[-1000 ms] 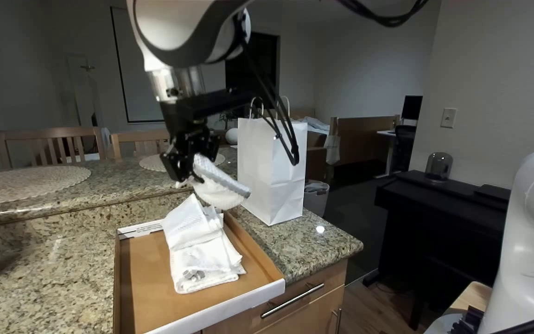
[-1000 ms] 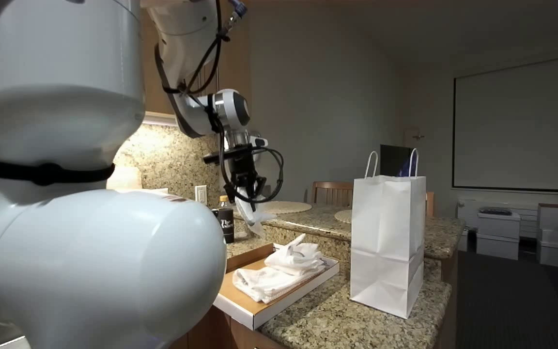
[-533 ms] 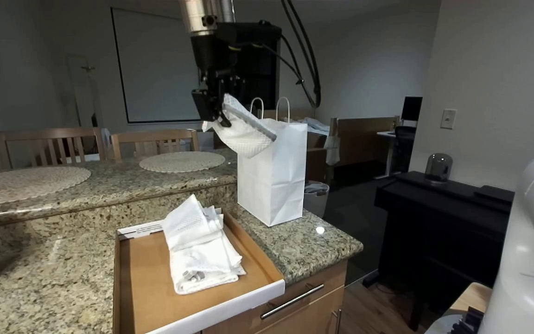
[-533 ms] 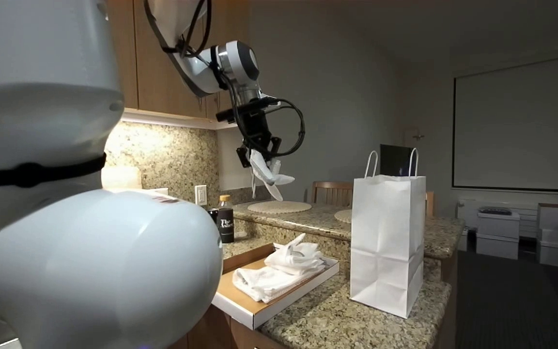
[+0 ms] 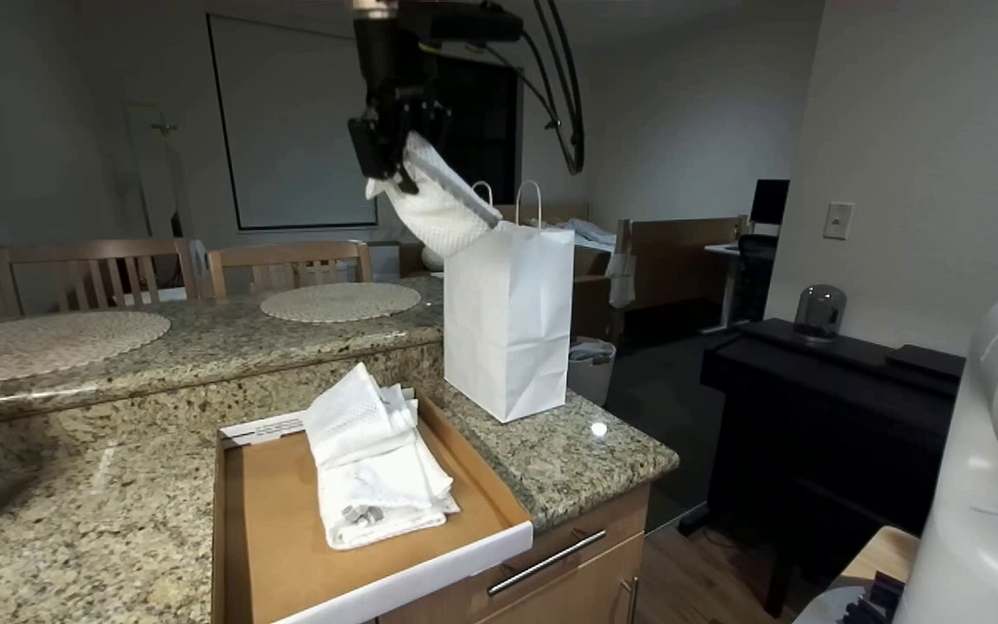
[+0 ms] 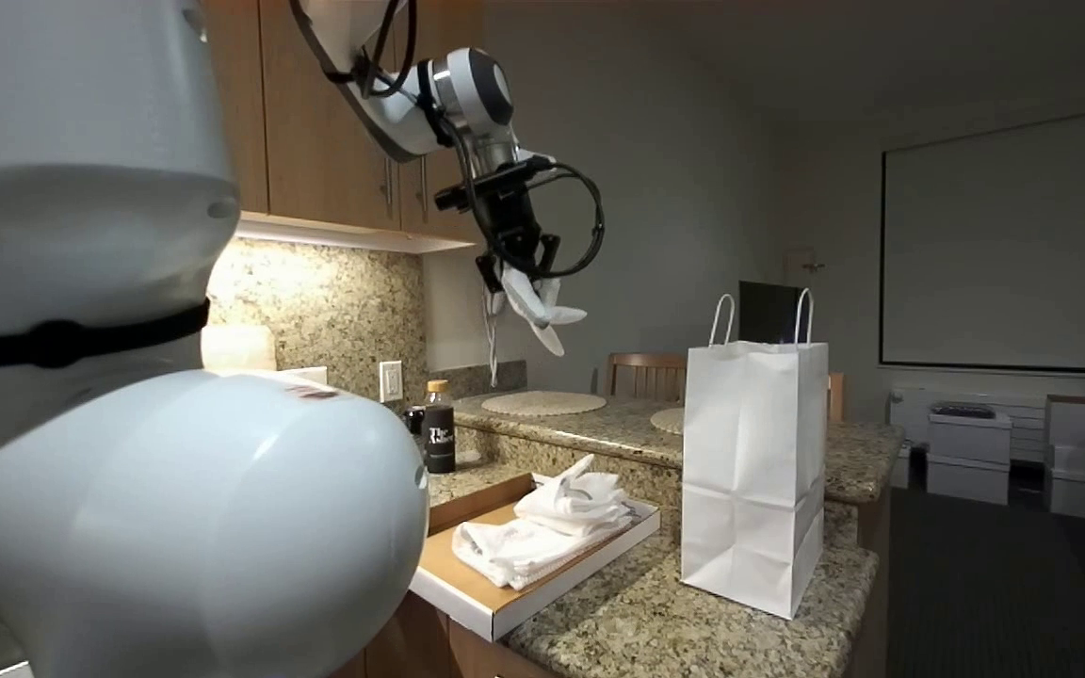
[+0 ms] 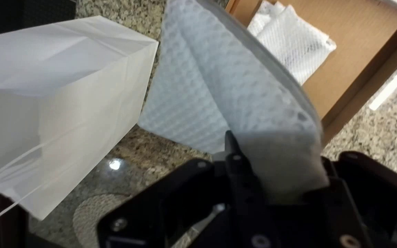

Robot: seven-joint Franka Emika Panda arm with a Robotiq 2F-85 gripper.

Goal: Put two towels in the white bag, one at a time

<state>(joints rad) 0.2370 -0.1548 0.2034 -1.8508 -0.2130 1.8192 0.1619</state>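
I am in what looks like a home kitchen: around me I see a stone counter with a wooden drawer under it, wooden cupboards above a lit stone wall, a raised ledge bearing 2 round placemats, and 2 wooden chairs standing behind it.

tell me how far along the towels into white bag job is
Done: one towel is picked up, and the white bag stands upright, its top open. In hand: the gripper holds that towel outside the bag. Left: get it into the bag, then likely repeat with one from the folded pile on the cardboard tray, unless a towel is already inside; the bag's bottom is hidden.
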